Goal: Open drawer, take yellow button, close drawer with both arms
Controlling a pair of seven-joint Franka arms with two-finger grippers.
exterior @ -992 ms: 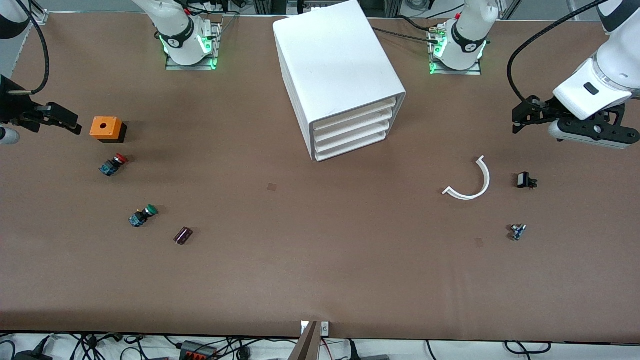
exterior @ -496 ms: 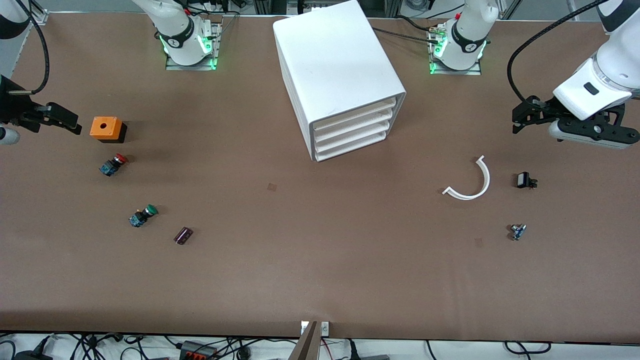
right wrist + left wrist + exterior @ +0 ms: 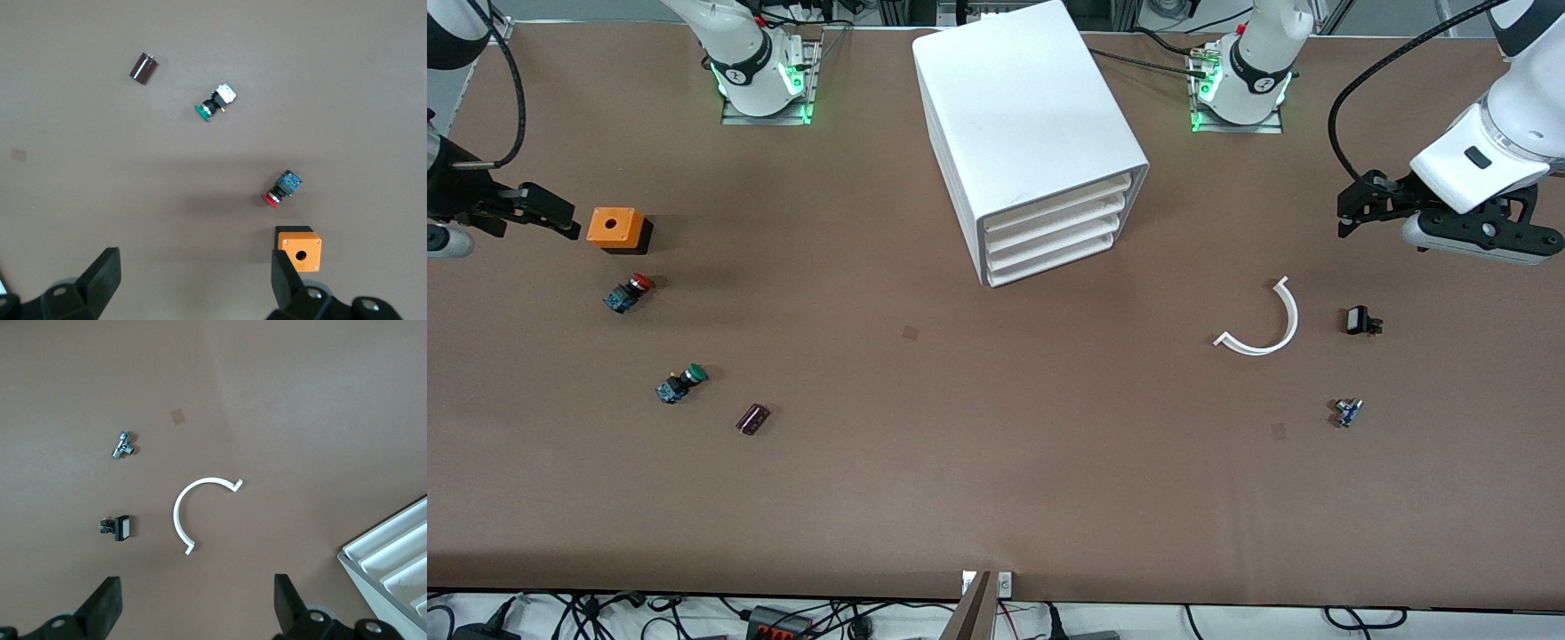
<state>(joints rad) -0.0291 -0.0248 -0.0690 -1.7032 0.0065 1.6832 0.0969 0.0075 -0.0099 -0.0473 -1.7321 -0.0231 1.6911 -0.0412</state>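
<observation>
The white cabinet (image 3: 1023, 116) stands at the middle of the table near the bases. Its four tray drawers (image 3: 1049, 229) are all pushed in; its corner also shows in the left wrist view (image 3: 393, 567). The orange-yellow button is hidden from every view. My left gripper (image 3: 1356, 206) is open and empty above the table at the left arm's end; in the left wrist view (image 3: 193, 613) its jaws stand wide apart. My right gripper (image 3: 547, 212) is open and empty beside an orange box, with jaws wide in the right wrist view (image 3: 193, 287).
At the right arm's end lie an orange box (image 3: 615, 228), a red-capped button (image 3: 628, 292), a green-capped button (image 3: 680, 383) and a dark cylinder (image 3: 752, 419). At the left arm's end lie a white arc (image 3: 1263, 320), a black part (image 3: 1360, 321) and a small metal part (image 3: 1347, 412).
My right gripper has shifted slightly toward the orange box. The left arm has barely moved. Nothing on the table has moved.
</observation>
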